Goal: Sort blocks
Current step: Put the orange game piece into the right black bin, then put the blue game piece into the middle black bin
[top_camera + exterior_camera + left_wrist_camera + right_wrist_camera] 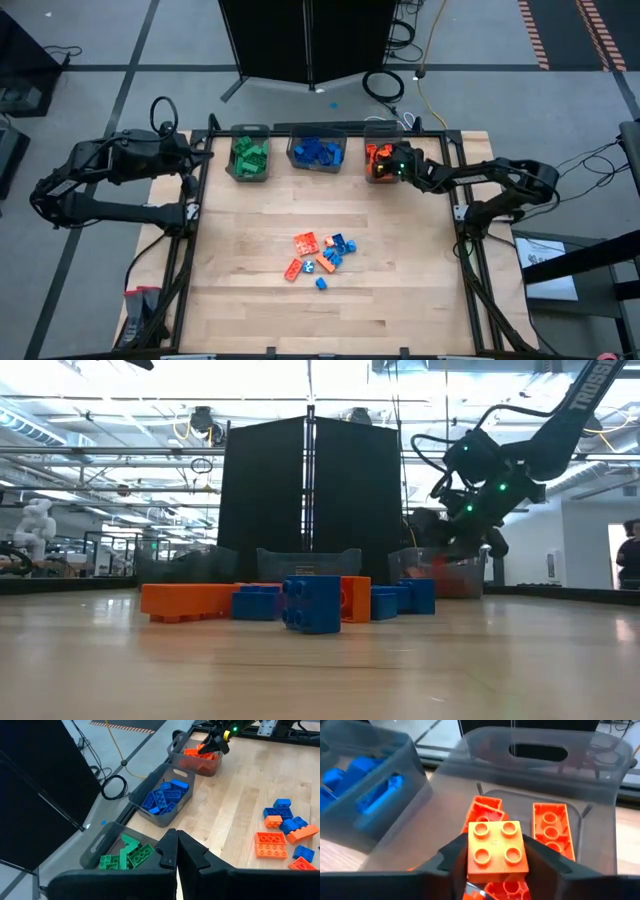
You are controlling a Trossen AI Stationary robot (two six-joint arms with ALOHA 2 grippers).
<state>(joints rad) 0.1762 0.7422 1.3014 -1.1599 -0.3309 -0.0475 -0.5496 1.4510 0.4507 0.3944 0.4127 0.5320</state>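
**Orange brick held over the orange bin, release is near**

We see the right gripper (496,862) above the bin of orange bricks (381,128), at the far right of the row of three bins. Its two fingers are clamped on a square orange brick with four studs (497,852); the brick sits between the pads, just above the orange bricks already in the bin. So we judge that the step in hand is the drop-off of one sorted brick (the carrying part looks finished).

The left gripper (176,856) waits at the left edge of the table, near the bin of green bricks (248,156), with its fingers pressed together and holding nothing.

The bin of blue bricks (317,152) stands between the other two. In the middle of the table a small pile of unsorted bricks (322,256) remains, orange and blue mixed, some touching each other.

The next move, we think, calls for spreading the right fingers so the brick falls inside the walls, then lifting clear before going to the pile.
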